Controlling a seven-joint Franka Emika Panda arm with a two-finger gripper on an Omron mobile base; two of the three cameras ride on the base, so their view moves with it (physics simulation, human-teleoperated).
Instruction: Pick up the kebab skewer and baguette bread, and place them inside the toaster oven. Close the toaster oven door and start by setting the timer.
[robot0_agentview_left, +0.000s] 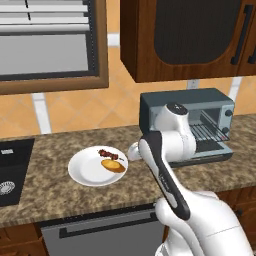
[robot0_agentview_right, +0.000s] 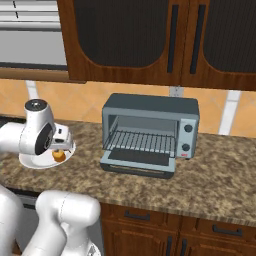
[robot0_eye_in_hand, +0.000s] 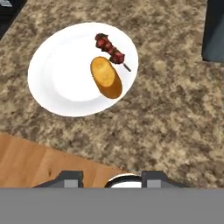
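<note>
Scene: a white arm is reaching over a speckled stone bench (robot0_agentview_left: 45, 192) in a rendered kitchen, beneath dark wood cabinets (robot0_agentview_right: 150, 40).
Plate: a white plate (robot0_eye_in_hand: 61, 83) is sitting on the bench, well to the left of the oven in both base views, and is carrying both foods.
Skewer: the skewer (robot0_eye_in_hand: 110, 50) is lying on the plate's far side, its dark red chunks just beside the bread (touching or not, it is hard to say).
Bread: the bread (robot0_eye_in_hand: 106, 77) is resting near the plate's right edge in the hand view, untouched.
Oven: the oven (robot0_agentview_right: 150, 131) is standing against the tiled wall with its door (robot0_agentview_right: 137, 162) dropped flat on the bench, and the wire rack (robot0_agentview_right: 142, 141) is showing bare.
Knobs: the knobs (robot0_agentview_right: 188, 137) are sitting down the oven's right side, with nothing near them.
Pincer: the pincer (robot0_eye_in_hand: 112, 178) is hanging above the bench, short of the plate, with its tips standing apart and gripping nothing.
Progress: the task is looking barely begun; both foods are waiting on the plate.
Left to do: lifting the skewer and the bread, loading them onto the rack, shutting the door and turning the timer.
</note>
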